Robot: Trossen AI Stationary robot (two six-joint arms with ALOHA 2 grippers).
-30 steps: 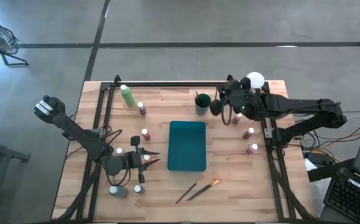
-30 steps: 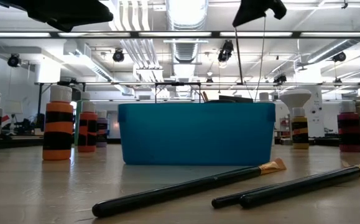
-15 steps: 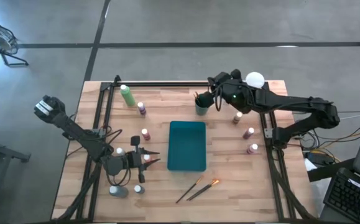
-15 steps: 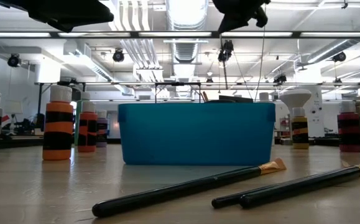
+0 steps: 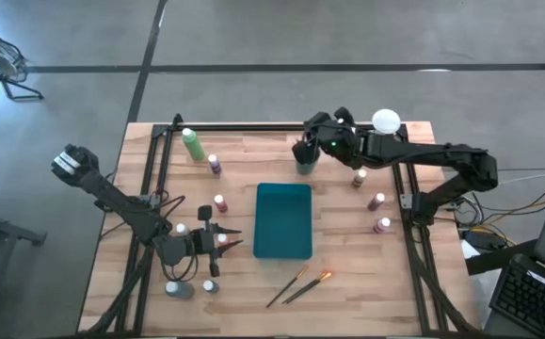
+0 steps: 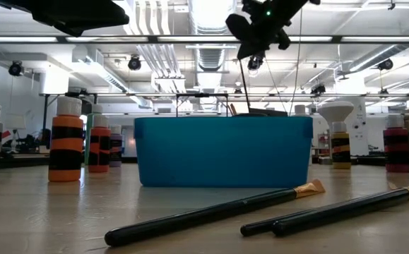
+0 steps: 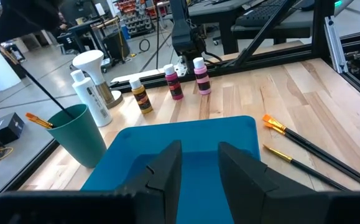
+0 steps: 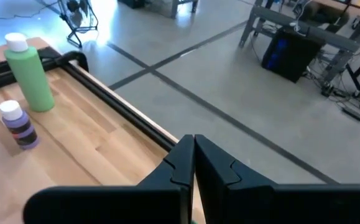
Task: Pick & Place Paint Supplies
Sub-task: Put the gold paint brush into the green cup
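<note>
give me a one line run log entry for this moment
right hand: shut, over dark green cup | left hand: waiting beside flat teal rectangular tray | three thin black-handled brushes: on table

I see the whole bench (image 5: 347,282) from overhead; low camera looks level across it, close to the brushes (image 6: 218,209). Both share the teal tray (image 5: 283,220).

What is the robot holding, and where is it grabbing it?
The right gripper pinches a thin brush by its top end, above the green cup. The left gripper holds nothing.
</note>
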